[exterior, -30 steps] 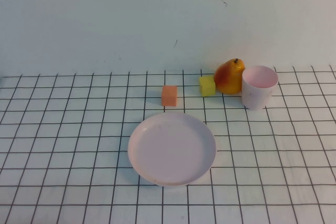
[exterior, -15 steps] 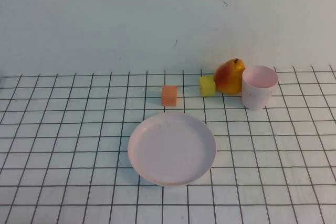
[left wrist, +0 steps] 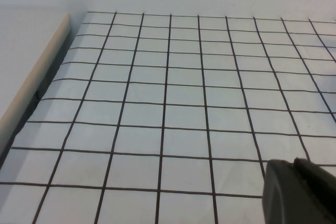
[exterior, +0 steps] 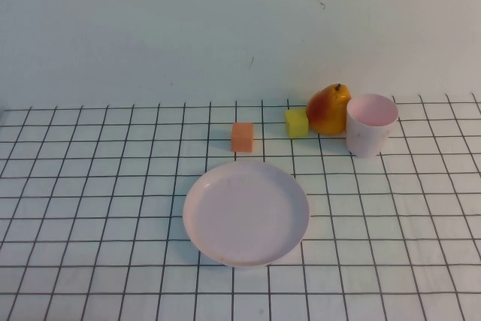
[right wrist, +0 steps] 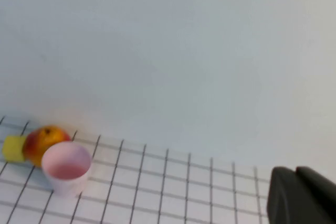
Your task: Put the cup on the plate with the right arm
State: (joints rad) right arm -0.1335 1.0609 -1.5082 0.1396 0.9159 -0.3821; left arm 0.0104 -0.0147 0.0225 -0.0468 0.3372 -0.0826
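plate [exterior: 246, 213] flat on gridded surface [exterior: 90, 208] | cup [exterior: 370, 125] upright, beside the pear, far right | pear [exterior: 328, 110] touching cup | yellow cube [exterior: 297, 122] beside pear | orange cube [exterior: 243, 137] behind plate

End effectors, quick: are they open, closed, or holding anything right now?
Left end effector: over bare table, closed, holding nothing.
Right end effector: closed, holding nothing, away from the cup.

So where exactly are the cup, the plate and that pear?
cup [exterior: 370, 134], high view, on its outer wall.
plate [exterior: 246, 213], high view, on its bare middle.
pear [exterior: 326, 111], high view, on its orange-red side.
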